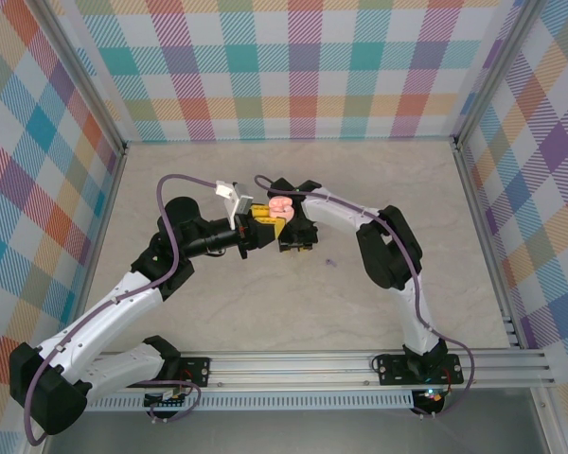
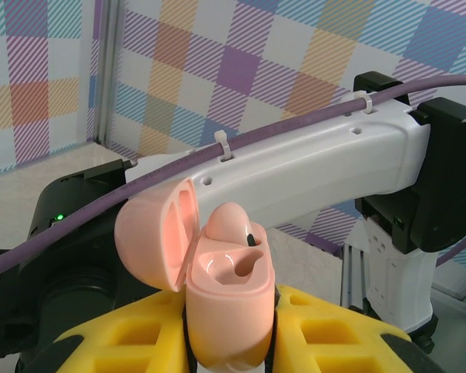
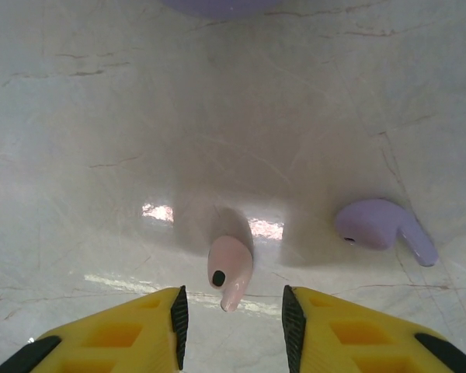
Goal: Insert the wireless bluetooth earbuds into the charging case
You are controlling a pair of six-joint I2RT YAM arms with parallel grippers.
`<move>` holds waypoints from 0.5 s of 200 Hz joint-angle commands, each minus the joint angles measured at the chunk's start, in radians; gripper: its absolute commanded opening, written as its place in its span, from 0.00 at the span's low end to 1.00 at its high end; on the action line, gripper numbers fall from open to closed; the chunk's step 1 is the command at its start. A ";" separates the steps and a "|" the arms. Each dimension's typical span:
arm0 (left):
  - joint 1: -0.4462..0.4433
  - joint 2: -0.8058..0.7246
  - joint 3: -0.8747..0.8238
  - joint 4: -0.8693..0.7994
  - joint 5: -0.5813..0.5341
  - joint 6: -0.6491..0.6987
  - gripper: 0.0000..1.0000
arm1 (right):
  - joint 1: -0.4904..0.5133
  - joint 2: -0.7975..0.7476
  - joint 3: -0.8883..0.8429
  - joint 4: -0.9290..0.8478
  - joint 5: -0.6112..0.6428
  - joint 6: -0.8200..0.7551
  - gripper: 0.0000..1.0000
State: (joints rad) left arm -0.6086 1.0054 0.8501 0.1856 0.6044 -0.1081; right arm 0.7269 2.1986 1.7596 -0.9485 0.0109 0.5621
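Observation:
An open pale pink charging case point(image 2: 231, 307) stands upright between the yellow fingers point(image 2: 334, 334) of my left gripper point(image 2: 231, 342), which is shut on it. Its lid point(image 2: 151, 237) hangs open to the left. One pink earbud point(image 2: 231, 225) sits in the far socket; the near socket point(image 2: 231, 264) is bare. From above, the case point(image 1: 281, 205) is held over mid-table. My right gripper point(image 3: 233, 315) is open just above the table, and a second pink earbud point(image 3: 230, 268) lies loose between its fingertips, touching neither. A lilac earbud point(image 3: 384, 228) lies to the right.
The right arm's white link point(image 2: 311, 167) and purple cable point(image 2: 241, 140) cross close behind the held case. A lilac rounded shape point(image 3: 217, 6) peeks in at the top edge of the right wrist view. A tiny lilac bit point(image 1: 330, 263) lies on the marble table point(image 1: 265, 312).

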 commanded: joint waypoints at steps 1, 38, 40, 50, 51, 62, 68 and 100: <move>-0.013 -0.008 0.031 0.034 0.014 -0.001 0.26 | 0.001 0.025 0.047 -0.031 -0.003 0.037 0.39; -0.013 -0.008 0.026 0.035 0.017 -0.004 0.26 | 0.002 0.048 0.063 -0.037 0.005 0.044 0.36; -0.013 -0.007 0.026 0.035 0.017 -0.003 0.26 | 0.002 0.049 0.065 -0.038 0.005 0.044 0.36; -0.012 -0.008 0.026 0.034 0.015 -0.002 0.26 | 0.003 0.058 0.074 -0.044 0.005 0.044 0.35; -0.012 -0.008 0.026 0.034 0.015 -0.002 0.26 | 0.003 0.060 0.075 -0.045 0.006 0.044 0.35; -0.012 -0.008 0.026 0.035 0.015 -0.002 0.26 | 0.003 0.068 0.083 -0.050 0.009 0.043 0.34; -0.013 -0.008 0.026 0.035 0.015 -0.002 0.26 | 0.003 0.072 0.086 -0.050 0.009 0.044 0.34; -0.012 -0.009 0.026 0.033 0.015 -0.002 0.26 | 0.006 0.097 0.106 -0.063 0.024 0.043 0.32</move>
State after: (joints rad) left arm -0.6086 1.0054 0.8501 0.1856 0.6044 -0.1078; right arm 0.7273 2.2684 1.8282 -0.9672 0.0162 0.5915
